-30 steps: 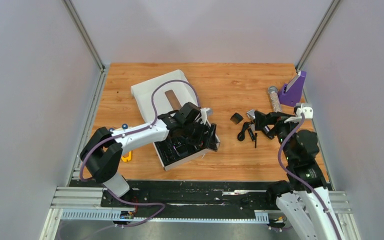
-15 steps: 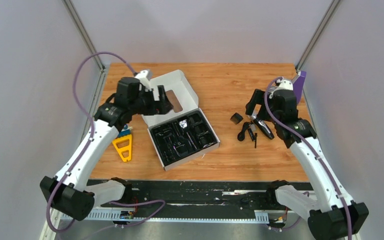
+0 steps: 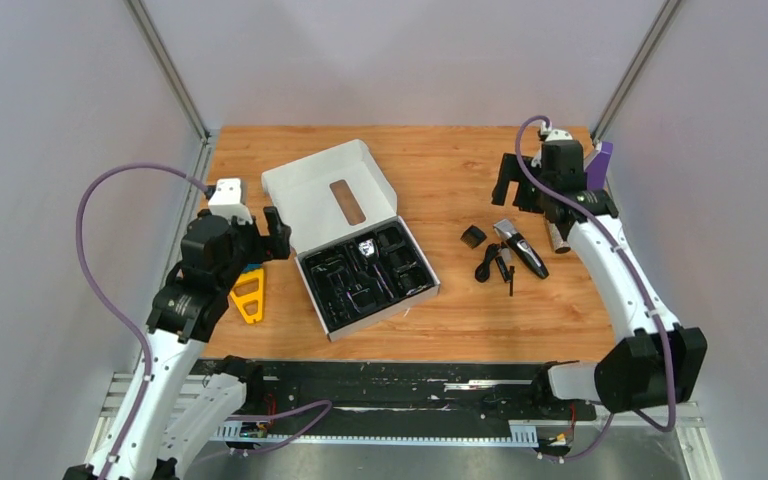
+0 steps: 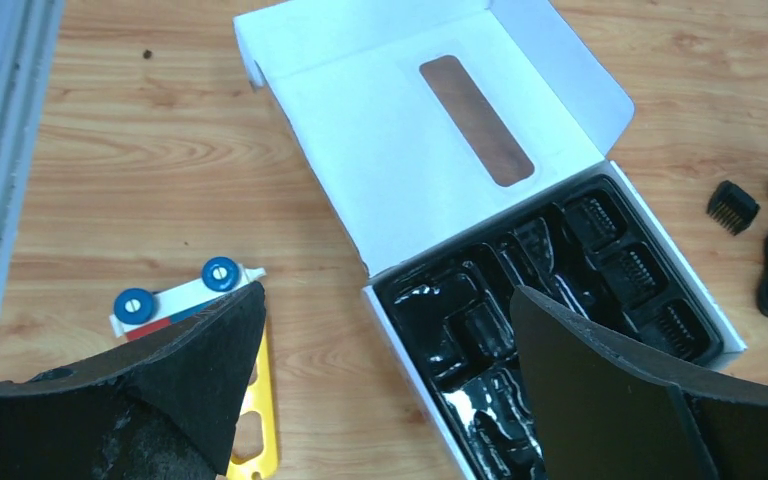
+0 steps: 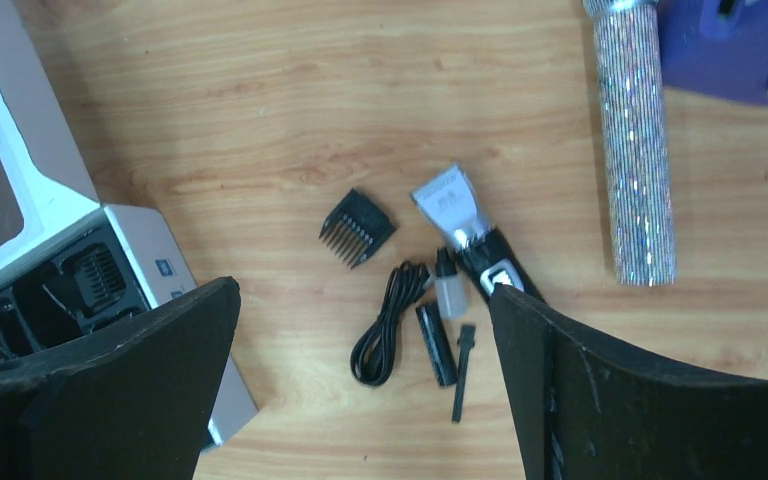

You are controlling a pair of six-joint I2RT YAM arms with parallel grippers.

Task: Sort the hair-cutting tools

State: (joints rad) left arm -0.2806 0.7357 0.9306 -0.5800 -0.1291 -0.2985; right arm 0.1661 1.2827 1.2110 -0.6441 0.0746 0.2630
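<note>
The hair-cutting tools lie loose on the wood, right of centre: a black clipper [image 3: 522,248] with a silver blade head, a stubby comb guard [image 3: 473,236], a coiled cord [image 3: 486,264] and a thin stick [image 3: 510,281]. The right wrist view shows the clipper [image 5: 463,222], guard [image 5: 358,227], cord [image 5: 387,325] and stick [image 5: 460,370]. My right gripper [image 3: 513,187] [image 5: 362,290] hangs open and empty above and behind them. My left gripper [image 3: 274,228] [image 4: 387,295] is open and empty, left of the open box's black tray [image 3: 332,297] [image 4: 430,315].
The box's white lid [image 3: 312,196] lies open towards the back. A yellow triangular piece [image 3: 248,298] and a small toy with blue wheels [image 4: 175,297] lie at the left. A glittery silver cylinder [image 5: 635,140] and a purple block [image 3: 588,178] sit at the far right.
My left gripper has left the box tray and drawn back to the left. My right gripper has come down and moved towards the back. The tools have not moved.
</note>
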